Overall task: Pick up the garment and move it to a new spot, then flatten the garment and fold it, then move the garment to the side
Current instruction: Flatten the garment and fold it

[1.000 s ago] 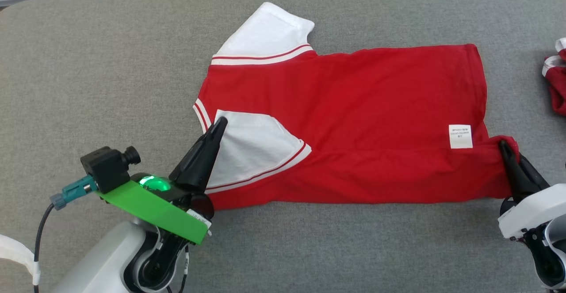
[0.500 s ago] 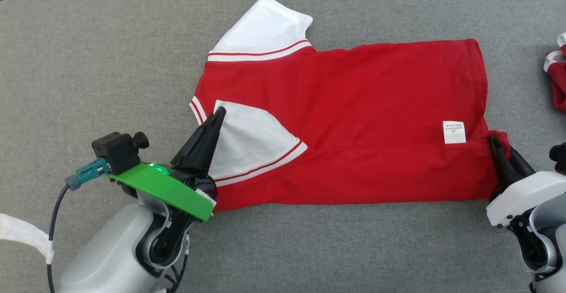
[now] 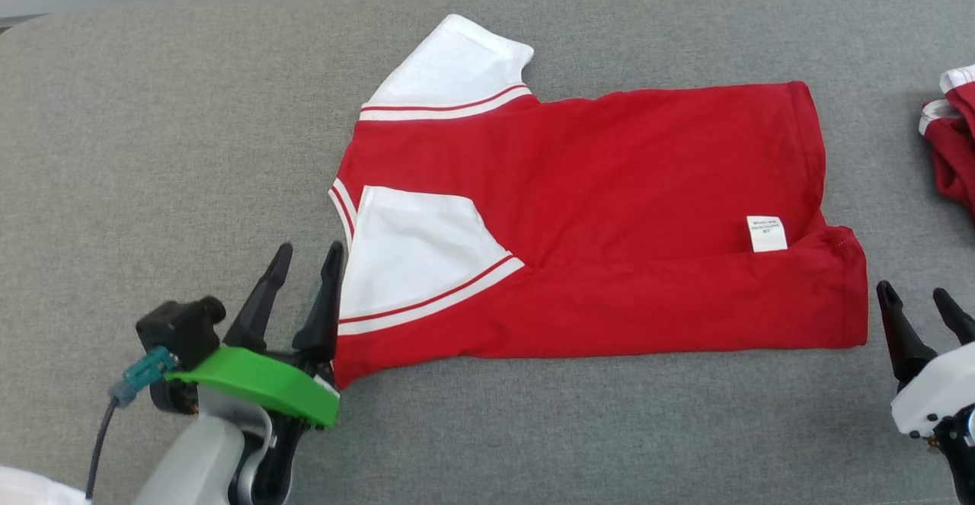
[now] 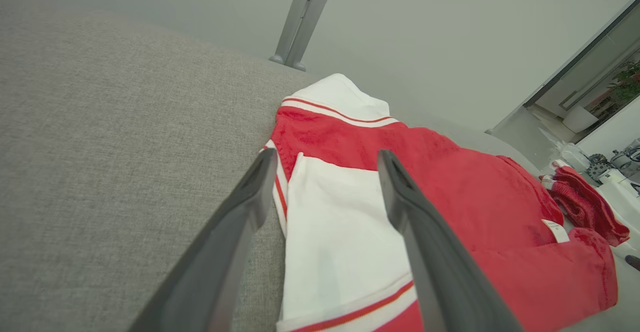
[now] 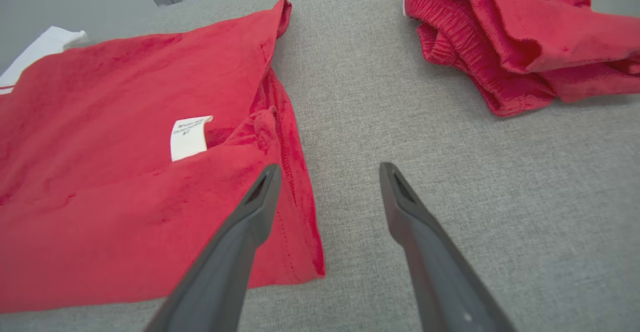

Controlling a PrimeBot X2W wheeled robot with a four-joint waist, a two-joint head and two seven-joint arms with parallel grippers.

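A red shirt with white sleeves lies flat on the grey surface, its near side folded up over the middle, and a white label shows near its right end. My left gripper stands open just off the shirt's near left corner, touching nothing. In the left wrist view the folded white sleeve lies between and beyond the open left gripper. My right gripper is open just right of the shirt's near right corner. The right wrist view shows that corner beside the right gripper.
A second red garment lies bunched at the right edge of the grey surface, and it appears folded in a heap in the right wrist view. A metal post stands beyond the far edge.
Both grippers have let go of the shirt, opened and drawn back toward me. The folded near edge now lies flat on the shirt. The head camera has shifted slightly.
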